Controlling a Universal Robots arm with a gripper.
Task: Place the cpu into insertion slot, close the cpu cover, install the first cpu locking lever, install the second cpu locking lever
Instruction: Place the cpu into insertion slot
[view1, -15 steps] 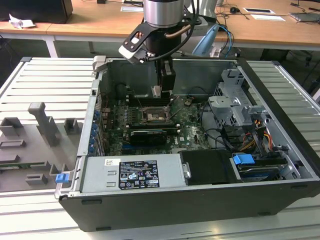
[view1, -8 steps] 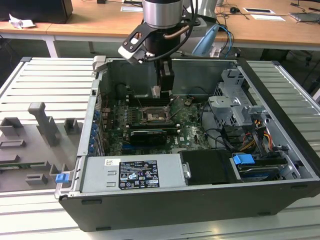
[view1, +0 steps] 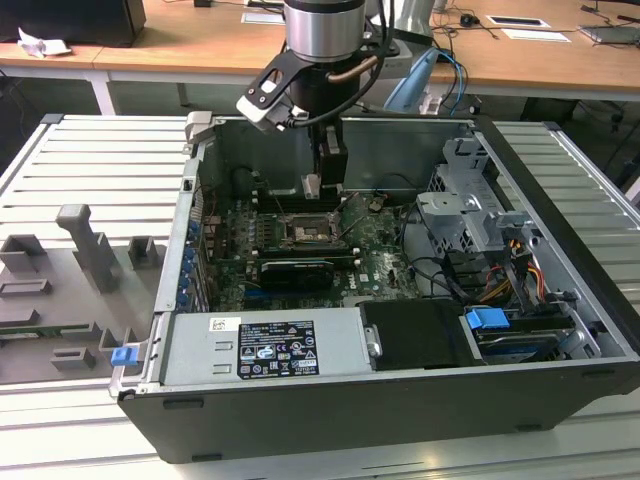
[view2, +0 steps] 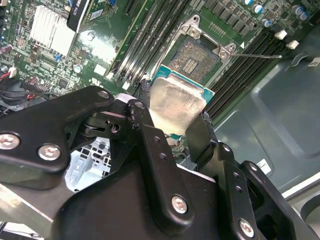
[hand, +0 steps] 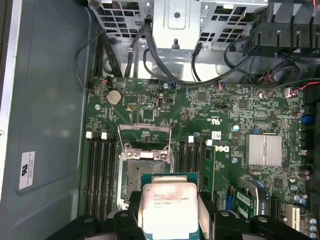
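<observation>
Tool, clamped on the cpu, hangs off-centre over the insertion slot; misaligned lowering could damage both.

The cpu is silver-grey, rimmed in green (the gripper is black), and the circuit board is green.

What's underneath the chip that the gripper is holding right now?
The gripper holds the chip above the green circuit board. The open socket shows partly beneath it, centre bare. The chip hides one socket corner and the board right under it.
</observation>
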